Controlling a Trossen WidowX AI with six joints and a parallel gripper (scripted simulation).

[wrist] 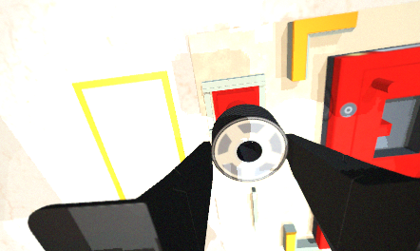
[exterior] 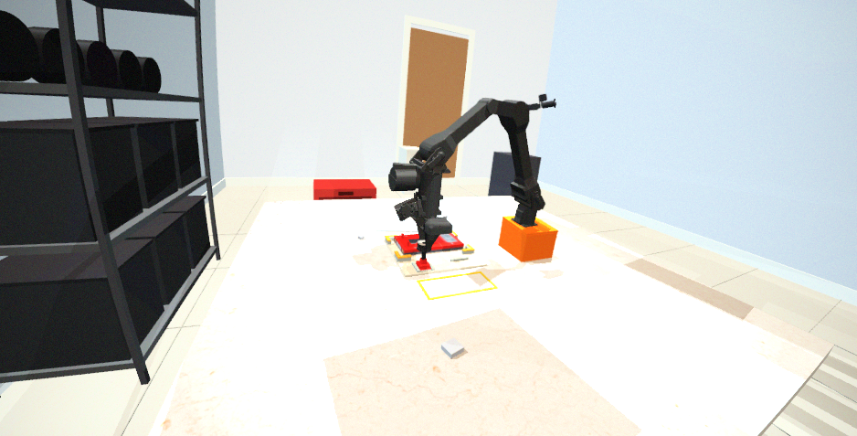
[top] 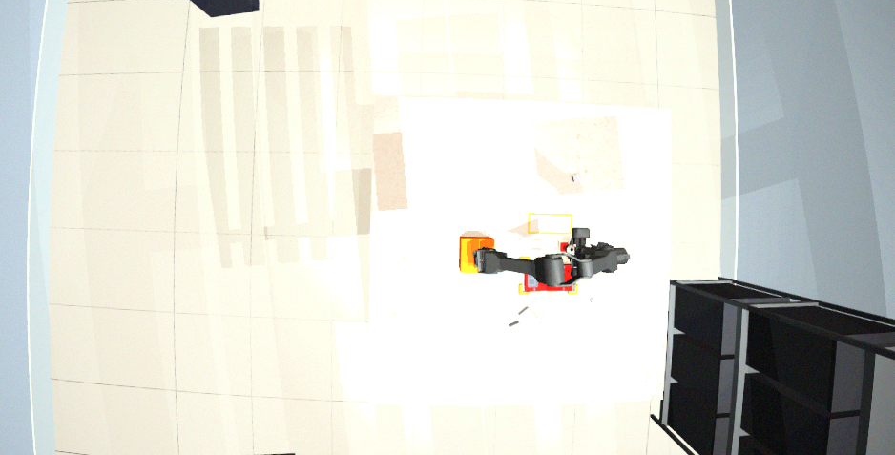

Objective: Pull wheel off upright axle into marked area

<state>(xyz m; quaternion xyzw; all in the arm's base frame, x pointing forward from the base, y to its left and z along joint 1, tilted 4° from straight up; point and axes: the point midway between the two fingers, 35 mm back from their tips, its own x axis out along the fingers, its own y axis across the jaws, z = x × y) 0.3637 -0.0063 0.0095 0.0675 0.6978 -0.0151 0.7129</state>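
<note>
The gripper is clamped about half open on the wheel, one black finger pressing the tyre from each side, so the wheel sits squarely between the fingertips with its hub hole facing the wrist camera and its axis running along the line of sight. Directly beyond the wheel lies the small red axle base, though whether the wheel has cleared the axle cannot be told from here. The yellow-outlined marked area lies off to the left of the fingers in the wrist view, just beside that base, so the coming move is judged to be a sideways carry toward it.
</note>
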